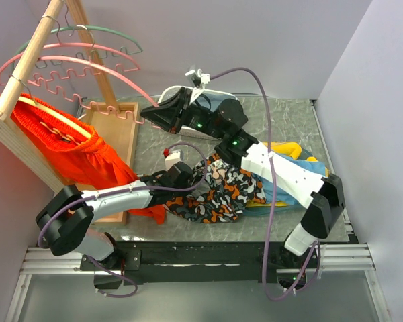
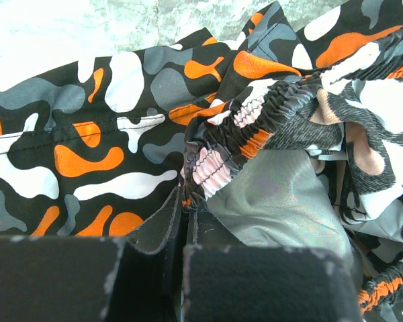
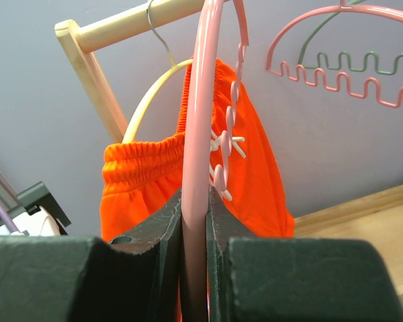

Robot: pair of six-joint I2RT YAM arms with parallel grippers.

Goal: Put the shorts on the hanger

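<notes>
Pink hanger [image 3: 198, 100] at the wooden rack [image 1: 27, 64], far left, clamped between the right gripper [image 3: 195, 201] fingers; left gripper [image 2: 185, 218] pinches the waistband of the shorts [image 1: 218, 191], heaped mid-table [image 1: 289, 114]

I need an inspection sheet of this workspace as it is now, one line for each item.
Surface: grey stone-look table, partly covered by clothes.
Job's things: shorts crumpled on the table; pink hanger held up near the rack.
Clutter: orange garment hung on the wooden rack; blue and yellow clothes; green hanger; wooden tray.
Hands: left hand shut on the shorts' waistband; right hand shut on the pink hanger.
Cables: purple cables loop over both arms.
Surroundings: plain grey walls.
</notes>
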